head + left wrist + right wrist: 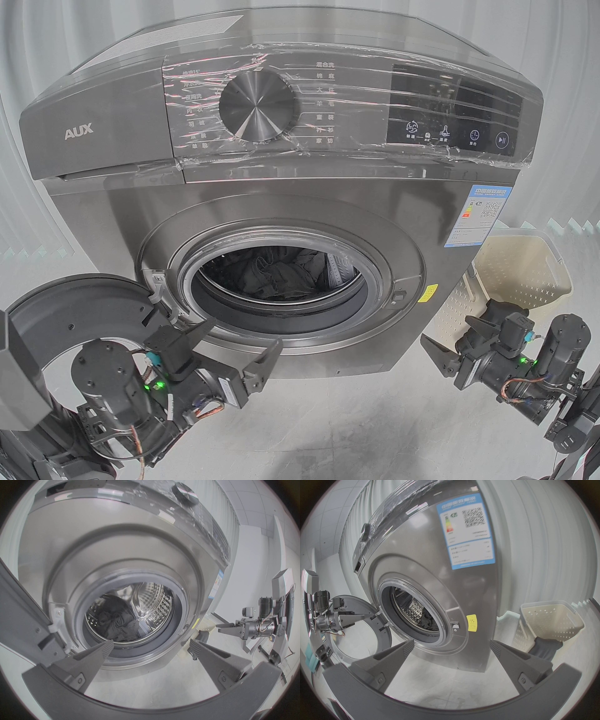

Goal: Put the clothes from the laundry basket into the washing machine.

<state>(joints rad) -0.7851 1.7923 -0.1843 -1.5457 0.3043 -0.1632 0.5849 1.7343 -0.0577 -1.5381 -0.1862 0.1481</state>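
I see left claw (240, 342) and right claw (453, 342) spread, empty; clothes (275, 275) inside washing machine (350, 200), basket (531, 269) at 4 o'clock.

The washing machine (375, 212) and the right arm (550, 362) are covering part of the laundry basket (531, 269). A finger (518, 664) of the right pincer (450, 645) is cutting across the dark garment (547, 647) in it. The drum's rim (281, 303) is hiding the lower part of the dark clothes (275, 275), their count being impossible to tell. The head view's edge is cropping the door (69, 306).
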